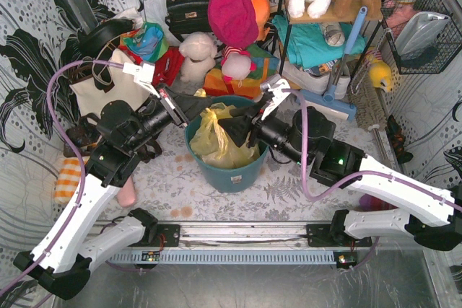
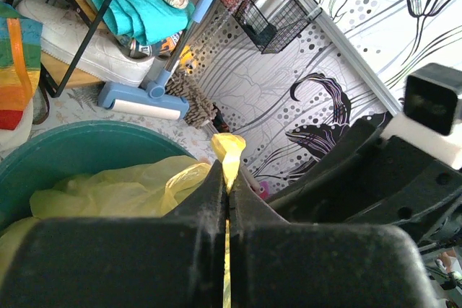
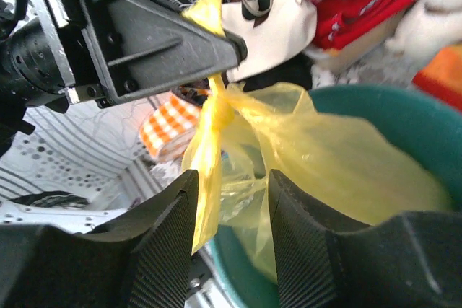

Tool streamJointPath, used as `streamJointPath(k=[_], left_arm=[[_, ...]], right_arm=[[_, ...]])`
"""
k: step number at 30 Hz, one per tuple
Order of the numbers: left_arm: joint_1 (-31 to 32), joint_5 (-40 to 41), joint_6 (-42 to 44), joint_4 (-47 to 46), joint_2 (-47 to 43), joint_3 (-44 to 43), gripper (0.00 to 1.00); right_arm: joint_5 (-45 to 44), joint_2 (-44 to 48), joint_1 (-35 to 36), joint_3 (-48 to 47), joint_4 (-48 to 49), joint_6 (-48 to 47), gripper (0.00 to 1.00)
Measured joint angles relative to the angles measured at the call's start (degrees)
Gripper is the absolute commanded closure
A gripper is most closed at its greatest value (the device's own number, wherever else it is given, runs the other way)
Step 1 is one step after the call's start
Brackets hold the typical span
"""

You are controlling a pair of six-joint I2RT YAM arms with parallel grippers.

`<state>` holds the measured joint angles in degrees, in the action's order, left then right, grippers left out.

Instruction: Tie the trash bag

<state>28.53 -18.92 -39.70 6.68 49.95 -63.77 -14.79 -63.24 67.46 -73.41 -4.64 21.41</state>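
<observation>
The yellow-green trash bag (image 1: 214, 141) sits in the teal bin (image 1: 232, 176) at the table's middle. My left gripper (image 1: 204, 109) is shut on a twisted strip of the bag's rim and holds it up over the bin's left edge; the strip sticks out past the closed tips (image 2: 229, 151). My right gripper (image 1: 237, 129) is over the bag from the right. It is open (image 3: 229, 194), with the hanging twisted strip (image 3: 206, 151) and loose bag film between its fingers, the strip against the left finger (image 3: 172, 230). The left gripper also shows in the right wrist view (image 3: 216, 42).
A cream tote bag (image 1: 97, 90) stands behind the left arm. Plush toys (image 1: 196, 55), a black handbag (image 1: 186, 6) and a shelf (image 1: 317, 41) crowd the back. A blue mop (image 1: 338, 96) lies at right, a wire basket (image 1: 422, 34) hangs far right, an orange checked cloth (image 1: 68, 178) at left.
</observation>
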Motion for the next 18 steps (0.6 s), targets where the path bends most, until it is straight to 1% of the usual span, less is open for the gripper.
streamJointPath(k=[2, 7, 12, 18], left_arm=[[0.00, -0.07, -0.02, -0.37, 0.15, 0.00, 1.00], [0.00, -0.17, -0.07, -0.98, 0.24, 0.00, 1.00], [0.00, -0.33, -0.11, -1.11, 0.24, 0.00, 1.00], [0.00, -0.66, -0.13, -1.75, 0.31, 0.04, 1.00]], right_arm=[[0.09, 0.11, 0.00, 0.13, -2.29, 4.70, 0.57], [2.03, 0.20, 0.00, 2.05, -2.97, 13.22, 0.56], [4.94, 0.11, 0.00, 3.96, -1.84, 18.16, 0.55], [7.15, -1.14, 0.00, 4.94, 1.60, 20.87, 0.53]])
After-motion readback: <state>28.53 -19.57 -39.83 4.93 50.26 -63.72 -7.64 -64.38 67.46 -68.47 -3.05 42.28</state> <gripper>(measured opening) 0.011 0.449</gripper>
